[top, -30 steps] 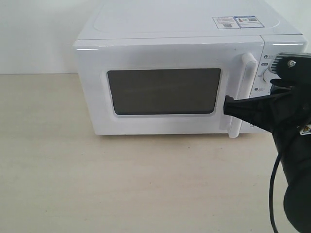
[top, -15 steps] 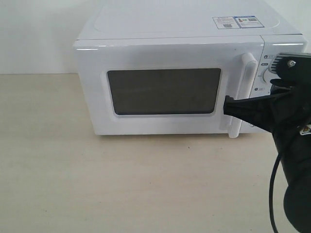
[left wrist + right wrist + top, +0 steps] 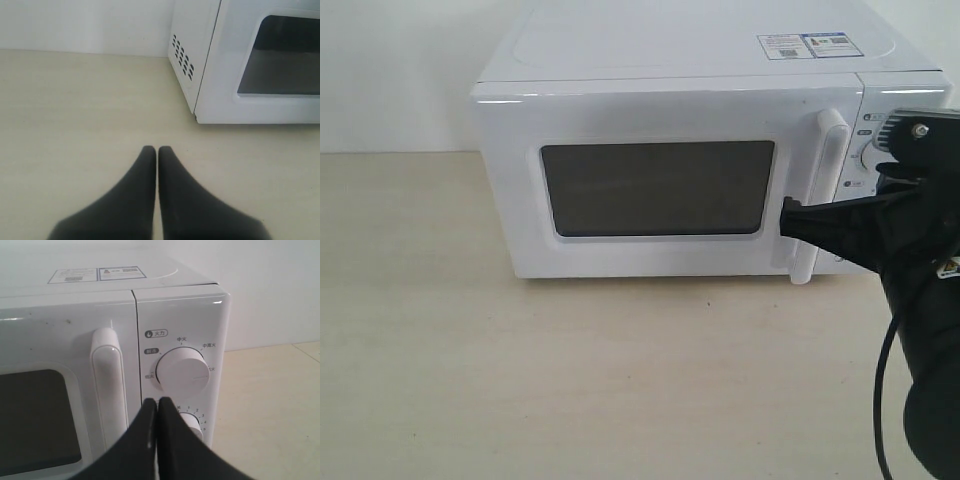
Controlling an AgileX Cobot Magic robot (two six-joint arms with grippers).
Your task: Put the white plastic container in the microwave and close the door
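Nearest, found the left gripper (image 3: 157,149) pinched fully together, gripping nothing, poised above bare table (image 3: 75,100) off the vented side of the microwave (image 3: 192,50). Found the right gripper (image 3: 786,210) likewise pressed together and empty, tip against or just short of the control panel by the dials; could not settle the contact. Looked for the white plastic container in all three views and saw none. Could not tell through the dark window (image 3: 658,188) about anything sitting inside. Judged the door flush with the front panel and seemingly latched, with no gap along the seam next to the dials (image 3: 182,372).

Took the step in hand for work at the door: either a last push home or the start of opening. For a push, would have pressed squarely near the handle, at the door's free edge, gently enough not to slide the oven back over the smooth top. For opening, would have parted the fingers (image 3: 145,440) first, hooked one behind the bar, and pulled along the door's arc rather than straight out. Would have held the left arm clear of the swing, or braced the casing with it. Farthest back, saw only plain white wall (image 3: 400,70).
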